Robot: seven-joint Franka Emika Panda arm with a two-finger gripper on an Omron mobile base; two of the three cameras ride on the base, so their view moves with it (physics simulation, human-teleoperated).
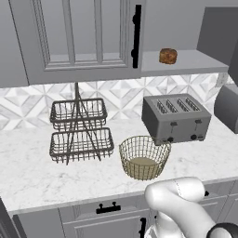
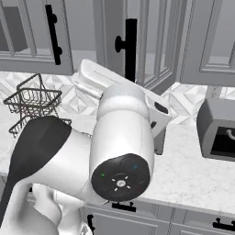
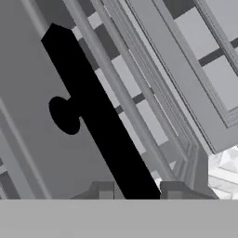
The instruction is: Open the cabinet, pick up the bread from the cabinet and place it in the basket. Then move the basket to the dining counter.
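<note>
The grey upper cabinet [image 1: 79, 32] has its right door [image 2: 158, 43] swung open. On the bared shelf sits the small brown bread [image 1: 168, 56]. In the hand view my gripper [image 3: 137, 190] is shut on that door's long black handle [image 3: 93, 107], which runs between the two fingertips [image 3: 103, 191] and touches both. The same handle [image 2: 131, 46] stands above my arm in the right base view, where the arm hides the gripper. The gold wire basket [image 1: 144, 157] rests on the marble worktop below the shelf with nothing in it. The dining counter is out of view.
A grey toaster [image 1: 175, 118] stands just behind and right of the basket. A dark two-tier wire rack [image 1: 79, 130] is at the left. A dark appliance [image 2: 218, 128] sits at the far right. The left cabinet door, with its own handle [image 1: 137, 35], is closed.
</note>
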